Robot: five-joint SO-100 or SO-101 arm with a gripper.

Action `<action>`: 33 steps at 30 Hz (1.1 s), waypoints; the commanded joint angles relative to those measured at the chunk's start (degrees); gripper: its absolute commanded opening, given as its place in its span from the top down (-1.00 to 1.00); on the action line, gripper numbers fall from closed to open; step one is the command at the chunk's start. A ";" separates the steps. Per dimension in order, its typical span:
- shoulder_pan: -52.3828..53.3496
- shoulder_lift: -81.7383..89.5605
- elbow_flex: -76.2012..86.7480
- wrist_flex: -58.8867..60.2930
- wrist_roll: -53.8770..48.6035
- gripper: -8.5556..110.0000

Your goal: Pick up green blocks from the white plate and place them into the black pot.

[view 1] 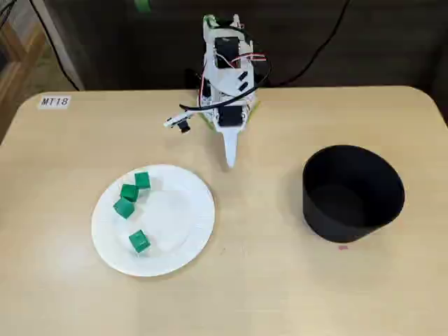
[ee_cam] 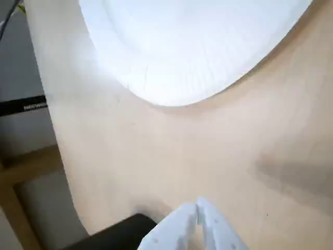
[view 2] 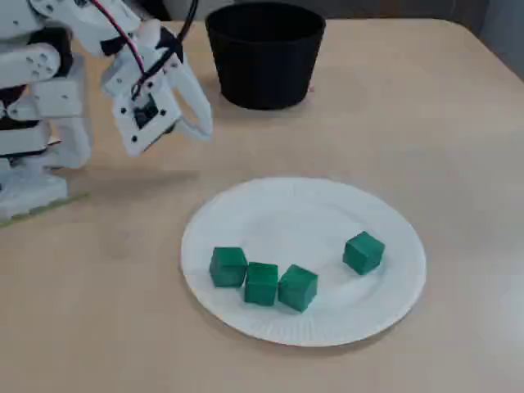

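Several green blocks lie on the white plate [view 1: 178, 217]: three close together [view 1: 129, 192] on its left side and one apart [view 1: 139, 241] nearer the front. In a fixed view from the side they show as a row [view 2: 261, 283] and a single block [view 2: 363, 252] on the plate [view 2: 311, 221]. The black pot [view 1: 352, 192] stands empty at the right. My gripper [view 1: 229, 157] hangs shut and empty above the bare table, between plate and pot, well clear of the blocks. In the wrist view its fingertips [ee_cam: 197, 208] meet below the plate's rim [ee_cam: 197, 47]; no blocks show there.
The arm's base [view 1: 227, 105] stands at the table's far edge with loose cables beside it. A label [view 1: 54, 101] marks the far left corner. In the side view the pot [view 2: 264, 53] sits behind the gripper [view 2: 205, 129]. A sliver of the pot [ee_cam: 119, 232] shows in the wrist view.
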 commanded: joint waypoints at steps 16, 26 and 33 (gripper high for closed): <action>8.00 -36.74 -41.57 -0.79 0.35 0.89; 8.00 -39.20 -43.15 -2.99 -9.84 0.90; 11.34 -64.25 -63.02 5.19 -15.91 0.90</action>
